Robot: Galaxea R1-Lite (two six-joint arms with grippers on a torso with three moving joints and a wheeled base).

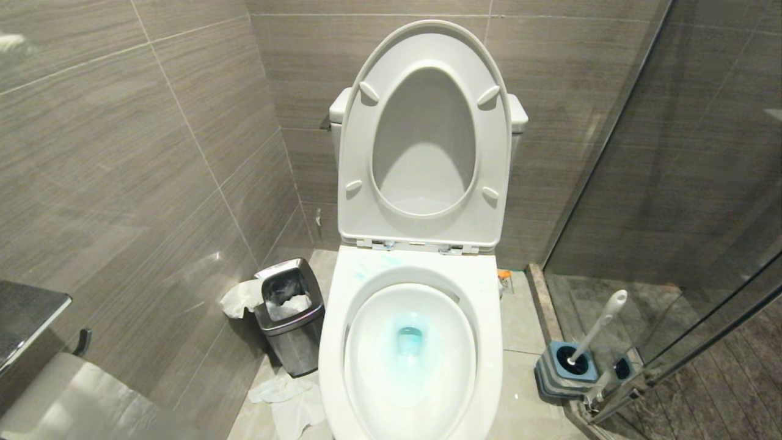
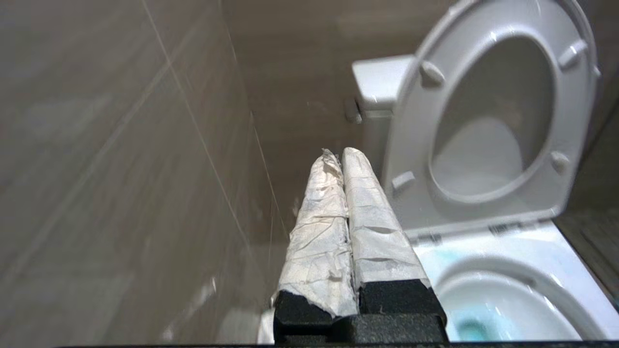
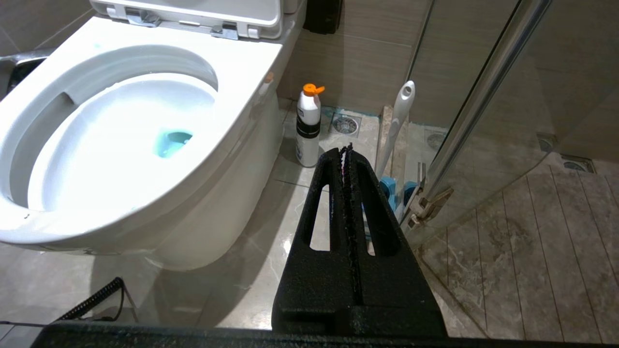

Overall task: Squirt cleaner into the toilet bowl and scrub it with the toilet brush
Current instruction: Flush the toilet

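I can't read any text; the label on the white bottle (image 3: 308, 129) beside the toilet bowl (image 3: 145, 87) is too small.

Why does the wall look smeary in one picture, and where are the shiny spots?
Left wrist view: the wall is soft and streaky, while the shut left end effector looks sharp. Head view: glare on the steel bin and the toilet bowl. Right wrist view: the glass door mirrors the room.
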